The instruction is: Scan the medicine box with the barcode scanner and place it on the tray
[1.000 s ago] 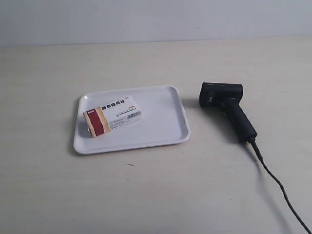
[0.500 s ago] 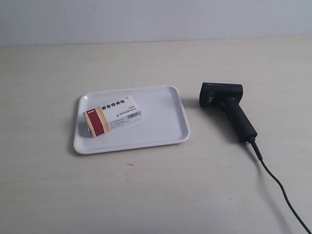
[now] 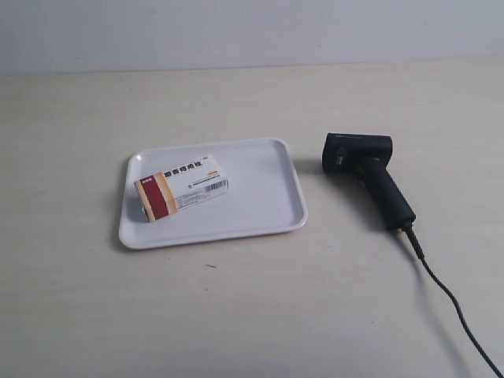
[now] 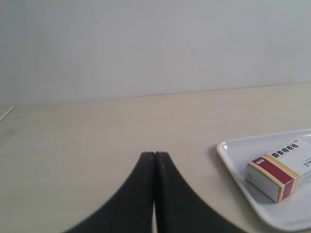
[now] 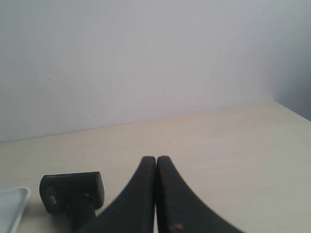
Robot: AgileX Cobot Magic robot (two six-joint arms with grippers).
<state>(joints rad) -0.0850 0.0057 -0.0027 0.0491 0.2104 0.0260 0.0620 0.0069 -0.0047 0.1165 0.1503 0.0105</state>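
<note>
The medicine box (image 3: pixel 181 187), white with a dark red and tan end band, lies flat inside the white tray (image 3: pixel 268 197) on its left half. It shows again in the left wrist view (image 4: pixel 277 172) on the tray (image 4: pixel 233 160). The black barcode scanner (image 3: pixel 366 173) lies on the table to the right of the tray, its cable (image 3: pixel 449 303) trailing toward the front right. My left gripper (image 4: pixel 155 154) is shut and empty, off the tray's side. My right gripper (image 5: pixel 156 158) is shut and empty, with the scanner (image 5: pixel 73 194) beside it. Neither arm appears in the exterior view.
The beige table (image 3: pixel 252 315) runs back to a pale wall (image 3: pixel 252 31). A small dark speck (image 3: pixel 209 266) lies on the table in front of the tray. A corner of the tray (image 5: pixel 9 204) shows in the right wrist view.
</note>
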